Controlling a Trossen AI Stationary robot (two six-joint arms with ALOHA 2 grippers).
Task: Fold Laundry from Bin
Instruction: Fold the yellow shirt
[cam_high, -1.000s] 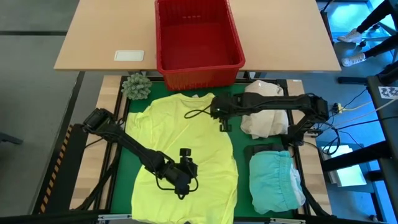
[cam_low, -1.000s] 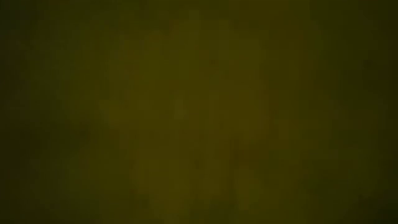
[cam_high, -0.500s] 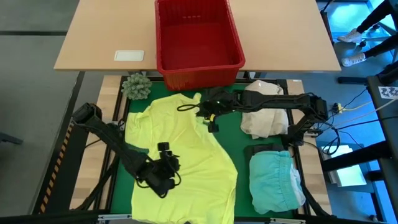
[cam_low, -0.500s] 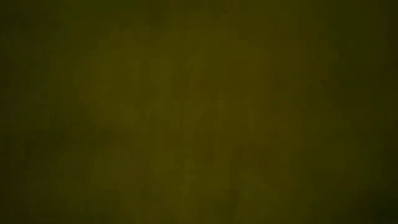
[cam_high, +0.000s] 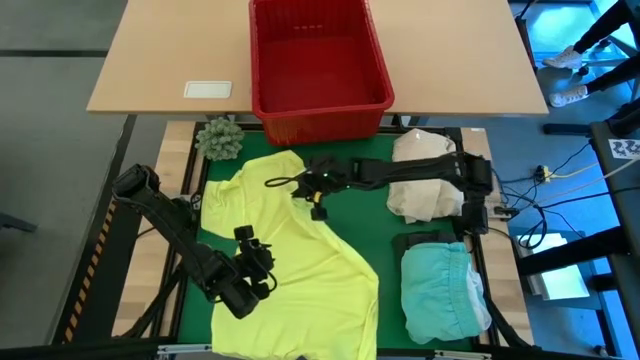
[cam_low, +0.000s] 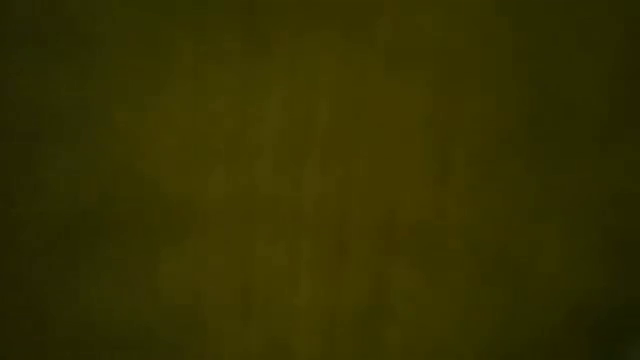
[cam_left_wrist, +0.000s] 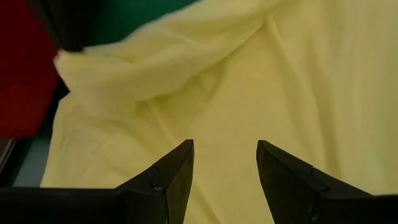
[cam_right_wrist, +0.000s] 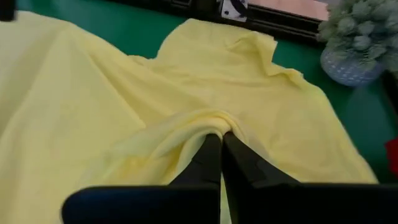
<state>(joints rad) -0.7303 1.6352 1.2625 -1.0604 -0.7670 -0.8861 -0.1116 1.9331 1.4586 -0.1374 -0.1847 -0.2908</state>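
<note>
The yellow shirt (cam_high: 290, 250) lies spread on the green mat (cam_high: 375, 220), just in front of the red bin (cam_high: 320, 60), which stands on the wooden table (cam_high: 160, 60). The right gripper (cam_high: 318, 190) reaches across the shirt's edge nearest the bin; its fingers (cam_right_wrist: 214, 155) are clenched on a raised fold of the yellow cloth, which bunches around the tips. The left gripper (cam_high: 250, 262) sits over the middle of the shirt, farther from the bin; its fingers (cam_left_wrist: 168, 177) stand apart above the fabric with nothing between them. To the right of the shirt, a cream bundle (cam_high: 425, 180) lies under the right arm, near the bin's corner. A folded turquoise garment (cam_high: 440, 290) lies in front of that bundle, well away from the bin. A green potted plant (cam_high: 218, 138) sits just left of the bin's front corner. The low view is dark and shows nothing.
</note>
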